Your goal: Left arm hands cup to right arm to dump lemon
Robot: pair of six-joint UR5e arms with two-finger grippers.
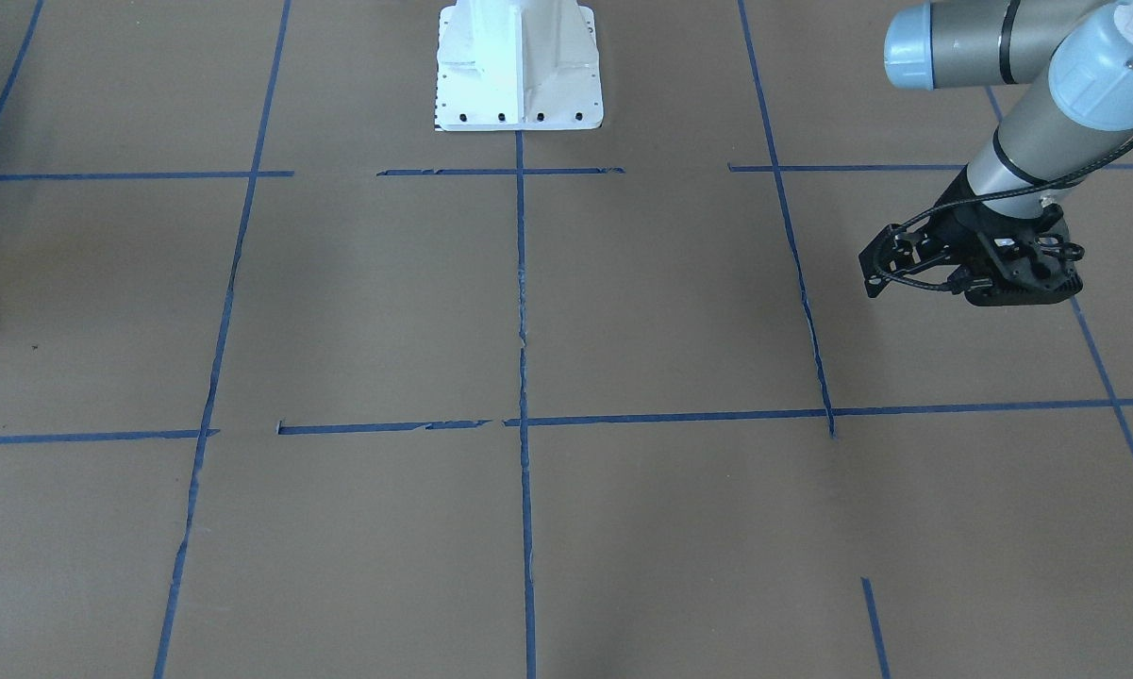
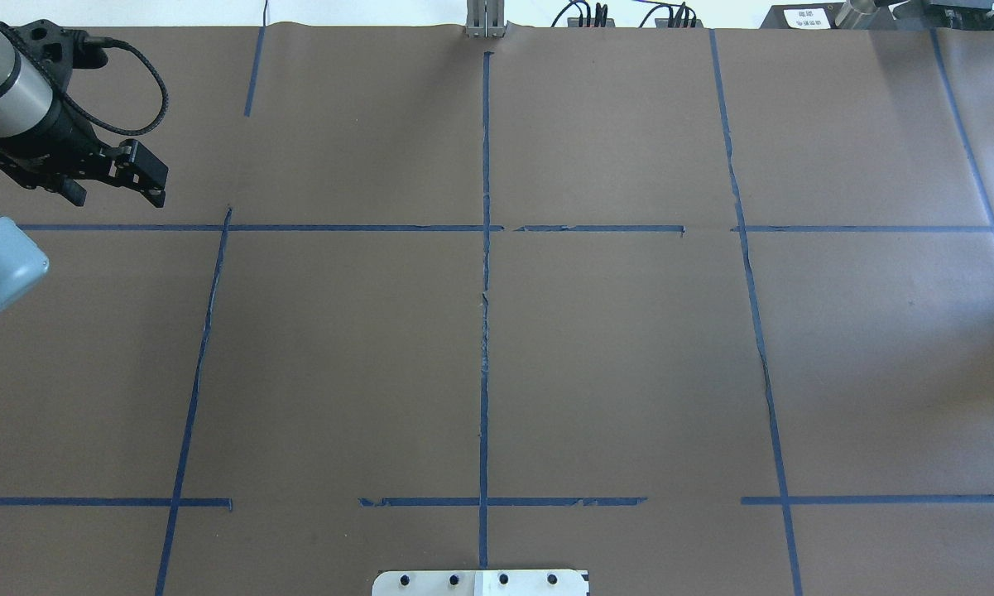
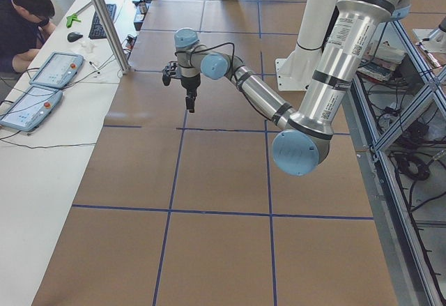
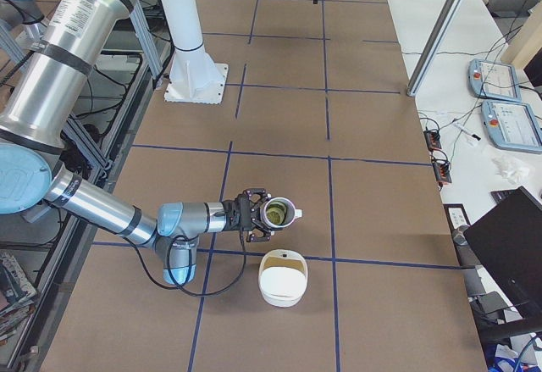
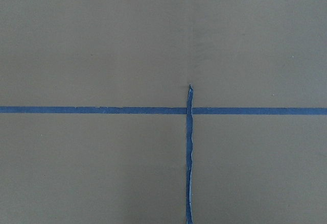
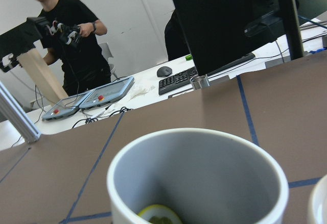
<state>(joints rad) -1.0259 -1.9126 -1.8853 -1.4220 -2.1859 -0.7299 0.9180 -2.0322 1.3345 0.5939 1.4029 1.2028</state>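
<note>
The white cup [image 4: 278,213] is held at the tip of my right gripper [image 4: 254,215], low over the table and tilted a little, with its mouth still mostly up. The exterior right view does not let me tell how the jaws stand. The right wrist view looks into the cup [image 6: 204,168], and the yellow-green lemon [image 6: 159,215] lies at the bottom of its grey inside. My left gripper [image 1: 976,283] hangs empty over the far left of the table [image 2: 91,186], pointing down [image 3: 189,101]. Its fingers show below the wrist.
A white bowl [image 4: 282,277] stands on the brown table just in front of the held cup, and its rim shows in the right wrist view [image 6: 322,203]. The white robot base [image 1: 519,66] stands at the table's edge. Operators, tablets and a monitor [image 6: 225,20] are beyond the table.
</note>
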